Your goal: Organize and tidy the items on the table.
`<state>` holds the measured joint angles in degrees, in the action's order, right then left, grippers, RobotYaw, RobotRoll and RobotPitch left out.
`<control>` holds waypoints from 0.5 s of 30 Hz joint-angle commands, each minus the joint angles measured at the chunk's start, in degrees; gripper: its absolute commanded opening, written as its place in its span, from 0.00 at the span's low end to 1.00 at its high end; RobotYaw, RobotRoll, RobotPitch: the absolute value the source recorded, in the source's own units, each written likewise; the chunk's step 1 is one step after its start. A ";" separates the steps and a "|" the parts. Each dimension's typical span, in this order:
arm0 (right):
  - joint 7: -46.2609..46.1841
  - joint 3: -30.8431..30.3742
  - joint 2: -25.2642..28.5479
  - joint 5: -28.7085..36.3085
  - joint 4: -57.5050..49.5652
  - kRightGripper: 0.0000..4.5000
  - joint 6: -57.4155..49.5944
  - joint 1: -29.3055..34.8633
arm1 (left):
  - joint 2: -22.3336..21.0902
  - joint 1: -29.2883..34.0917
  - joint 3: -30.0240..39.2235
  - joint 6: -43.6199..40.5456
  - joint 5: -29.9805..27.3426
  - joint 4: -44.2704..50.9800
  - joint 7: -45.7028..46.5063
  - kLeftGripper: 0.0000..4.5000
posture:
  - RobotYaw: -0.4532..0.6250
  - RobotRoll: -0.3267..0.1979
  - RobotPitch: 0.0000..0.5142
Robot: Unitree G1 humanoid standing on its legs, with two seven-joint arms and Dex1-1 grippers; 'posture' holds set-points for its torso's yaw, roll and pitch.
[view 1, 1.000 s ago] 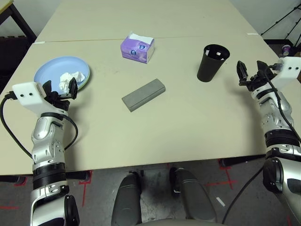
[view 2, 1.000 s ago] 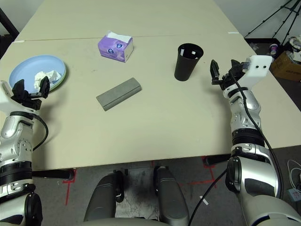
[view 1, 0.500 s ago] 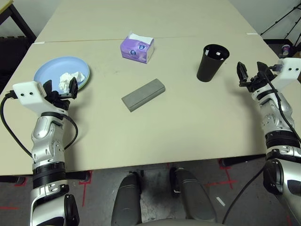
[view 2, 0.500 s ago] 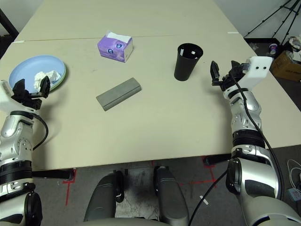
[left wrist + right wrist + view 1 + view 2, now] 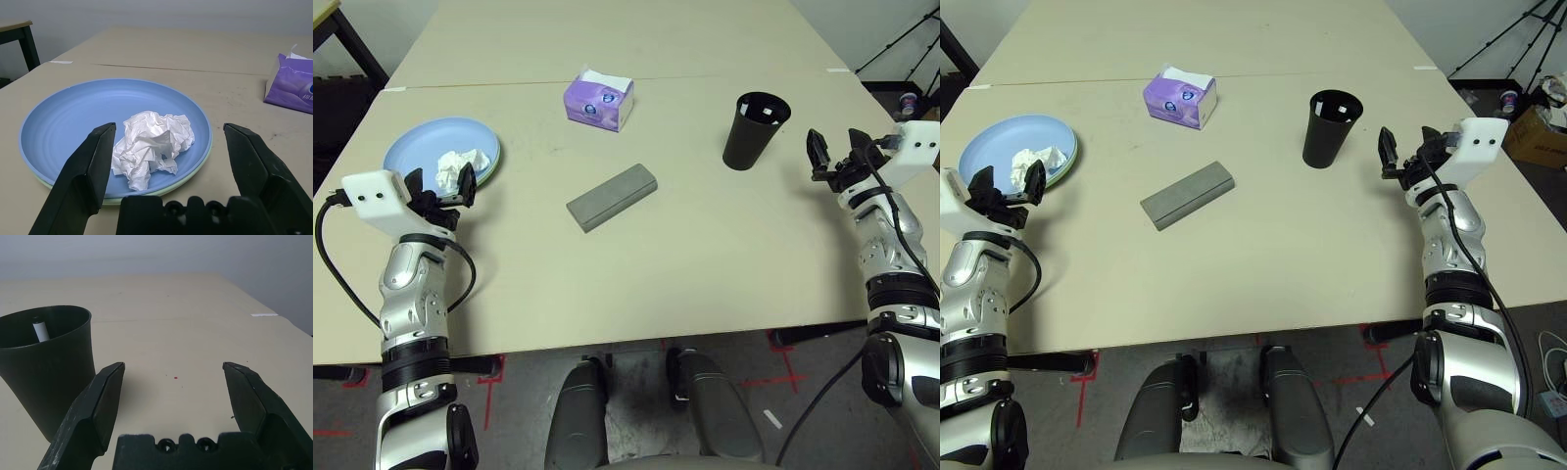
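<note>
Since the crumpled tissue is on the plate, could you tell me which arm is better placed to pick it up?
The left. Its open tool hovers facing the crumpled tissue on the blue plate. The right tool sits across the table beside the black cup.

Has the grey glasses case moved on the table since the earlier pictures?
No. The grey glasses case lies at the same spot and angle, between the purple tissue box and the table's near edge.
</note>
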<state>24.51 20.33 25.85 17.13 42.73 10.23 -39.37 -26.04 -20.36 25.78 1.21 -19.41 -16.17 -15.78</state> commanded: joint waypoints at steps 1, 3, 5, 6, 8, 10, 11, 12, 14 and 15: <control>-0.01 0.22 0.07 0.45 -0.95 0.98 -0.55 1.15 | -0.20 0.45 -0.35 -0.22 0.22 -0.29 -0.18 1.00 | 0.34 0.62 0.30; -0.08 0.21 0.02 0.45 -1.11 0.98 -0.62 1.22 | -0.21 0.48 -0.36 -0.22 0.24 -0.23 -0.16 1.00 | 0.34 0.62 0.30; -0.12 0.19 -0.05 0.46 -1.31 0.98 -0.72 1.28 | -0.22 0.52 -0.37 -0.24 0.25 -0.15 -0.16 1.00 | 0.34 0.62 0.30; -0.12 0.20 -0.04 0.47 -1.31 0.98 -0.76 1.26 | -0.19 0.51 -0.39 -0.25 0.26 -0.12 -0.13 1.00 | 0.34 0.62 0.30; -0.12 0.20 -0.02 0.44 -1.33 0.98 -0.81 1.27 | -0.16 0.50 -0.41 -0.27 0.28 -0.10 -0.07 1.00 | 0.34 0.62 0.30; -0.09 0.21 -0.01 0.45 -1.33 0.98 -0.89 1.24 | -0.13 0.52 -0.43 -0.33 0.29 -0.02 -0.02 1.00 | 0.34 0.62 0.30; -0.08 0.20 -0.01 0.44 -1.33 0.98 -0.92 1.24 | -0.13 0.53 -0.44 -0.35 0.28 0.01 0.00 1.00 | 0.34 0.62 0.30; -0.07 0.20 -0.02 0.44 -1.32 0.98 -0.93 1.22 | -0.13 0.56 -0.43 -0.38 0.28 0.07 0.01 1.00 | 0.34 0.62 0.30; -0.06 0.21 -0.06 0.47 -1.35 0.98 -0.97 1.20 | -0.13 0.58 -0.44 -0.42 0.29 0.17 0.06 1.00 | 0.34 0.62 0.30; -0.06 0.19 -0.07 0.46 -1.36 0.98 -0.99 1.18 | -0.12 0.58 -0.46 -0.43 0.30 0.20 0.06 1.00 | 0.34 0.62 0.30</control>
<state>24.50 20.33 25.84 17.15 42.08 9.73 -39.27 -26.04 -20.35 25.74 1.21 -19.39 -16.16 -15.76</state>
